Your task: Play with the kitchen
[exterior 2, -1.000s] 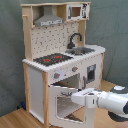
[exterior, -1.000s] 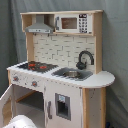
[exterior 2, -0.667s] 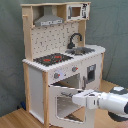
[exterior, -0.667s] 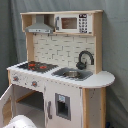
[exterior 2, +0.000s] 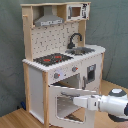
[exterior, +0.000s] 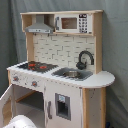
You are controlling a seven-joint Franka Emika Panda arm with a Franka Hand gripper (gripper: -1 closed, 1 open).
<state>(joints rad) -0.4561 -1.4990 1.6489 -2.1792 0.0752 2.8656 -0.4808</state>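
Showing the kitchen (exterior 2: 62,60) oven door (exterior 2: 70,102) swung open in both exterior views, arm (exterior 2: 107,103) against it, fingers' state unclear.

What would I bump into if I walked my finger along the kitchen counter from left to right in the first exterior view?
Stovetop with red burners → grey sink → black faucet → rounded bare end of the counter.

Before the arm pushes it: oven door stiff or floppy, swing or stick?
The oven door looks like a rigid white panel with a window, so likely stiff. It stands swung open on the kitchen, so it probably pivots freely. Likely light.
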